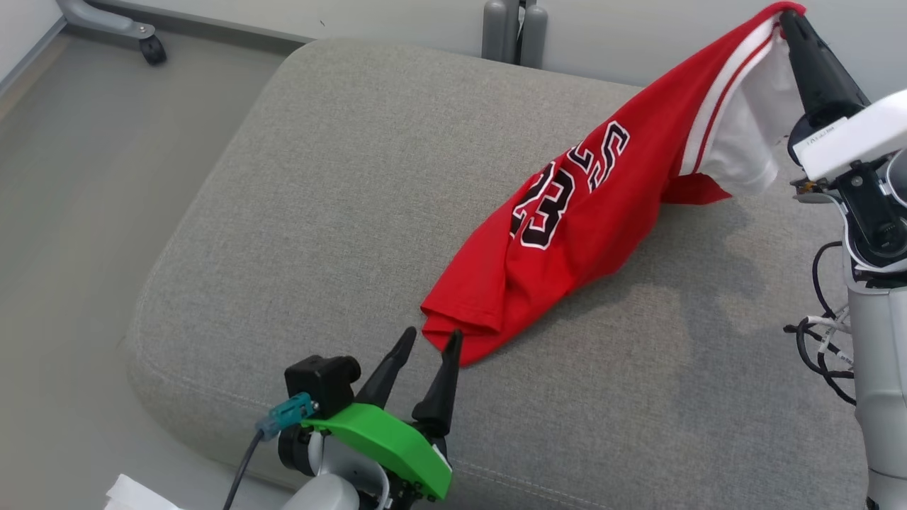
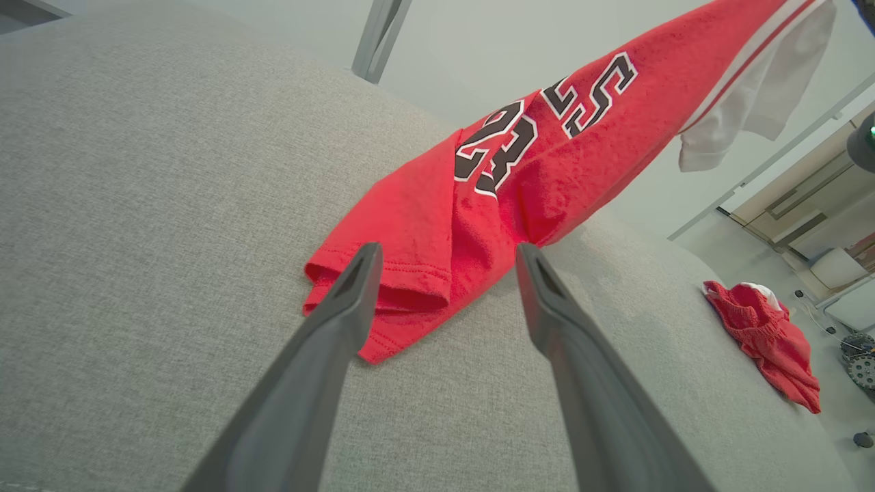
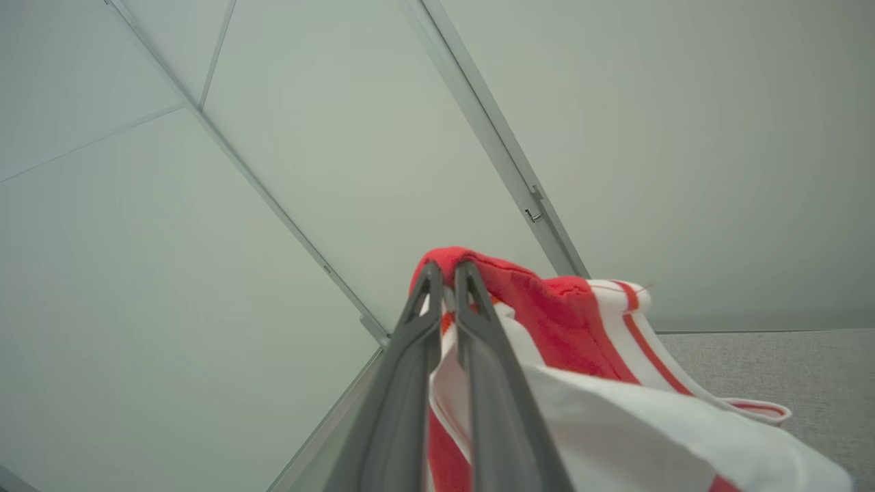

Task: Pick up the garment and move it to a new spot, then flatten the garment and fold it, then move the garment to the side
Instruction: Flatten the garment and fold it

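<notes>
One red knit jersey (image 1: 567,241) with black numerals and white-striped trim (partly lifted). Its 1 o'clock end is pinched between the closed fingers of the right gripper (image 1: 791,15), and its 7 o'clock hem lies on the grey fabric cushion (image 1: 319,212). The left gripper (image 1: 433,338), fingers spread apart, is at that hem.

The grey cushion (image 1: 283,212) bears one end of the red jersey (image 1: 567,248).
</notes>
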